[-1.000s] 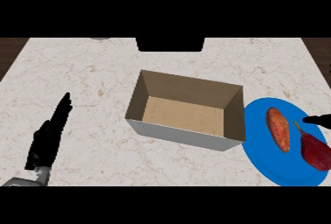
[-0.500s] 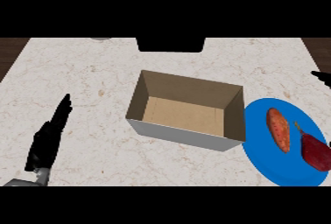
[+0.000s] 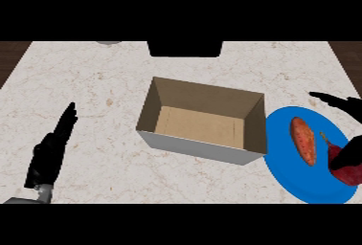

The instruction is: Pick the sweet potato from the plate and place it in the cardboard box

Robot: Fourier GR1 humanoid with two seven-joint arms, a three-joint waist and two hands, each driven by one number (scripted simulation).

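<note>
An orange sweet potato (image 3: 304, 140) lies lengthwise on the blue plate (image 3: 286, 172) at the right. Beside it, toward the plate's right edge, is a dark red vegetable (image 3: 338, 168). The open cardboard box (image 3: 203, 119) stands mid-counter, just left of the plate, with nothing inside it. My right hand (image 3: 339, 102) enters from the right edge, open; its fingers are spread above the plate's far rim and its thumb (image 3: 351, 153) hangs over the red vegetable. It does not touch the sweet potato. My left hand (image 3: 50, 150) rests open at the lower left, fingers straight.
A black appliance (image 3: 185, 48) stands at the counter's back edge behind the box. Part of a grey round object (image 3: 107, 42) shows at the back left. Marble counter lies between my left hand and the box.
My right hand has come further in from the right edge, and its fingers and thumb now spread over the plate's right side. The left hand, box and vegetables have not moved.
</note>
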